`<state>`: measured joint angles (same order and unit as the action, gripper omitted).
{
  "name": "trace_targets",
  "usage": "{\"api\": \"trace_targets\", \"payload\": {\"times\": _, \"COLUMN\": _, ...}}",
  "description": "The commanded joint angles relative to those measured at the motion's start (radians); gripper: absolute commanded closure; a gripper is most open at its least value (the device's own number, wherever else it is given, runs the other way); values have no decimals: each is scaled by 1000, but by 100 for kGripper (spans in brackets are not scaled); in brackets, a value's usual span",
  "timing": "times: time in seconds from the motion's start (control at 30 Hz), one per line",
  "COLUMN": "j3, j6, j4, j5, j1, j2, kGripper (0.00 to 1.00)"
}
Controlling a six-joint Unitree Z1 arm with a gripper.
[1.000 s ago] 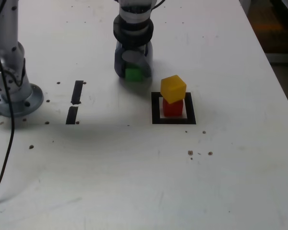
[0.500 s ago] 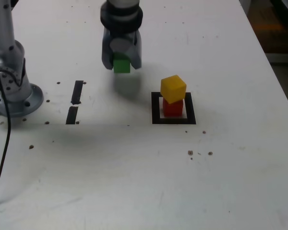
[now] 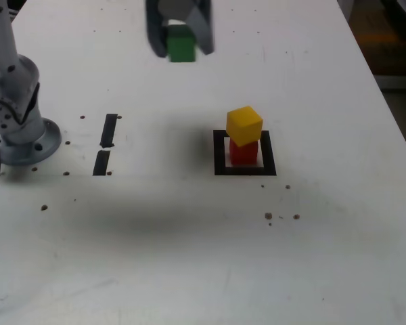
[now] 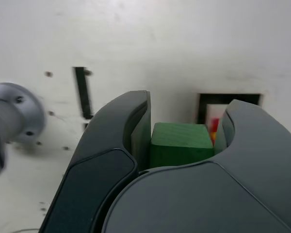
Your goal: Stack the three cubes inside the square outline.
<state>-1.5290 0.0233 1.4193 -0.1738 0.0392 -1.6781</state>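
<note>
The green cube [image 3: 181, 48] is clamped between the two dark jaws of the pincer [image 3: 181, 42], held in the air well above the desk [image 3: 189, 257], up and toward the exterior view's left of the square outline [image 3: 220, 152]. The yellow cube [image 3: 244, 125] sits on the red cube [image 3: 243, 152] inside that black tape square, turned a little askew on it.

In the exterior view the pincer is cut off by the frame's upper edge and blurred, so only its lower jaws show. In the wrist view the jaws fill most of the picture; the green cube [image 4: 178, 143] shows only its front face and top, and behind it just a corner of the outline [image 4: 229, 99] and a sliver of red and yellow can be seen.

A second ago the green cube was down at the desk, just up and left of the outline in the exterior view, already between the jaws; since then it has been lifted clear, and its soft shadow now lies spread wide across the desk. The two stacked cubes have not moved.

The desk is white, speckled with small dark bits. Two short black tape strips [image 3: 105, 143] lie on the exterior view's left, near the arm's grey round base [image 3: 20, 139]. At the exterior view's right edge the desk ends and a dim floor shows.
</note>
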Motion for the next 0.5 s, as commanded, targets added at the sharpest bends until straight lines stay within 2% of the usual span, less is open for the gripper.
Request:
{"api": "trace_targets", "payload": {"times": 0.0, "j3": -42, "j6": -18, "j4": 2, "j5": 7, "j1": 16, "j2": -19, "kGripper": 84}}
{"api": "trace_targets", "payload": {"times": 0.47, "j3": -185, "j6": -142, "j4": 15, "j5": 38, "j1": 135, "j2": -155, "kGripper": 84}}
